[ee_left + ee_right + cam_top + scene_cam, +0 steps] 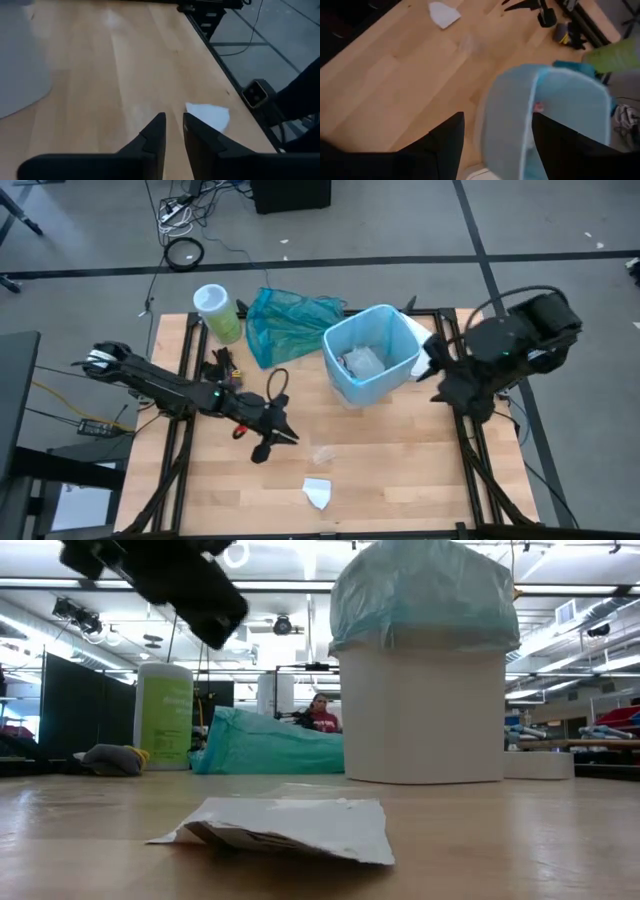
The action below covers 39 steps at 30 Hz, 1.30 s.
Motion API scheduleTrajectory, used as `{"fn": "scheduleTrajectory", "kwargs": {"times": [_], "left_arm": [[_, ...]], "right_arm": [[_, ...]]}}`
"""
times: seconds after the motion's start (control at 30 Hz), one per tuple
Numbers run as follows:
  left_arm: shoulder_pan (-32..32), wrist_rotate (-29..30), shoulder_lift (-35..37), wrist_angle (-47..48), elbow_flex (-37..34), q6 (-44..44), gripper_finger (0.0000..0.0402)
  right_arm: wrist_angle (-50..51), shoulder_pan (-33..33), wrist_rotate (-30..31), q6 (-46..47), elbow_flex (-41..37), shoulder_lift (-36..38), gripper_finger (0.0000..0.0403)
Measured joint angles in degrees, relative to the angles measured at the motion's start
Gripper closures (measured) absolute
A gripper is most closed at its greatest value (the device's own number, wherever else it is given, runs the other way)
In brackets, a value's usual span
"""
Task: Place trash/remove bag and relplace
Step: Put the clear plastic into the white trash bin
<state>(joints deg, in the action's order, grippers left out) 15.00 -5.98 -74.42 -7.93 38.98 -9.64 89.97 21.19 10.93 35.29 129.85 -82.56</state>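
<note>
The bag [372,352], a thin, translucent, sky-blue plastic liner, sits fitted in the small white bin [420,720] toward the right rear of the light wooden worktop [400,470], its rim folded over the bin's lip and a few pale scraps lying inside.

The left pincer [173,131] hangs well above the bare wood near the worktop's middle, its two dark fingers parted by only a narrow gap with nothing between them. Just past its tips lies a flat, crumpled scrap of white paper [318,493], near the front edge; between pincer and bin a faint clear plastic bit [324,452] rests on the wood.

The right pincer [495,131] waits beside the bin on its right side, fingers spread wide and empty, looking down onto the liner's rim.

The paper scrap should be nearly weightless and limp; lying flat, it probably offers best hold at a raised, creased edge. The liner looks slippery, soft and easy to tear, so a pinch on the folded rim where the film doubles up seems the safest grip.

To the left of the bin lie a crumpled teal-green plastic bag [285,320] and a pale green wipes canister [216,312].
</note>
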Motion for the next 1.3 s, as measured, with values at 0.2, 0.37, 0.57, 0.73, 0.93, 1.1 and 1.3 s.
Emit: {"fn": "scheduleTrajectory", "kwargs": {"times": [0.2, 0.37, 0.57, 0.73, 0.93, 1.1, 1.3], "left_arm": [[-1.33, -0.25, -9.36, -11.06, 0.11, 1.78, 0.031], [-1.83, -1.35, -16.59, -13.85, 0.11, 1.36, 0.0306], [-1.75, -0.86, -22.07, -14.1, 2.99, 2.12, 0.0305], [-1.42, 0.24, -27.23, -13.8, 6.52, 8.25, 0.0305], [-1.38, -3.8, -33.41, -12.5, 11.15, 7.73, 0.0305], [-1.38, -2.45, -35.45, -6.4, 14.86, 9.54, 0.0305], [-1.16, -1.7, -37.8, -0.53, 17.66, 12.62, 0.0305]], "right_arm": [[-0.02, 4.08, 3.29, 7.78, -8.87, 5.66, 0.0185], [0.03, 7.3, 3.19, 13.3, -20.31, 10.74, 0.0189], [-2.19, 9.55, 3.2, 16.72, -30.23, 14.33, 0.019], [-3.75, 10.52, 2.81, 17.32, -35.55, 16.05, 0.019], [-6.65, 10.69, 2.34, 17.62, -38.54, 17.6, 0.0191], [-8.13, 10.69, 2.65, 17.19, -38.7, 18.61, 0.0191], [-9.11, 10.69, 2.85, 17.15, -38.7, 19.71, 0.0192]]}}
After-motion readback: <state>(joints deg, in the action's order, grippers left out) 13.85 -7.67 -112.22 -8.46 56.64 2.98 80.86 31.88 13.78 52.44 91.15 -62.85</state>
